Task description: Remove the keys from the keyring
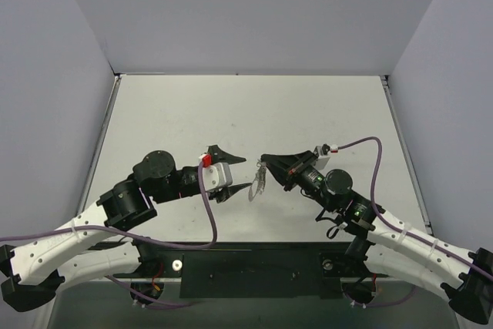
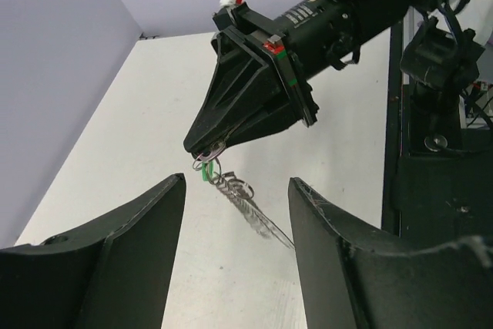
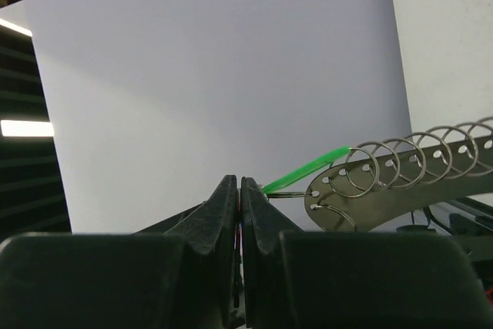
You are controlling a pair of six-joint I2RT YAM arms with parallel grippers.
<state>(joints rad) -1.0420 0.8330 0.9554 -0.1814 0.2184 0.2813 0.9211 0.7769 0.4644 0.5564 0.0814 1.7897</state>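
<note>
Right pincer (image 3: 240,184) pinching keyring (image 2: 209,161); left pincer (image 1: 246,173) agape

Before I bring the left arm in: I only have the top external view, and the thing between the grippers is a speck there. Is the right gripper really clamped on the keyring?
Observer: Yes. The right wrist view shows the right gripper shut, with the thin wire keyring pinched at its tips.
Operator: What hangs off it?
Observer: A green tab and a silvery strip threaded with a row of wire loops.
Operator: And my left gripper?
Observer: The left gripper is open. In its wrist view the strip dangles ahead, between its fingers. I cannot tell whether the strip touches them.
</note>
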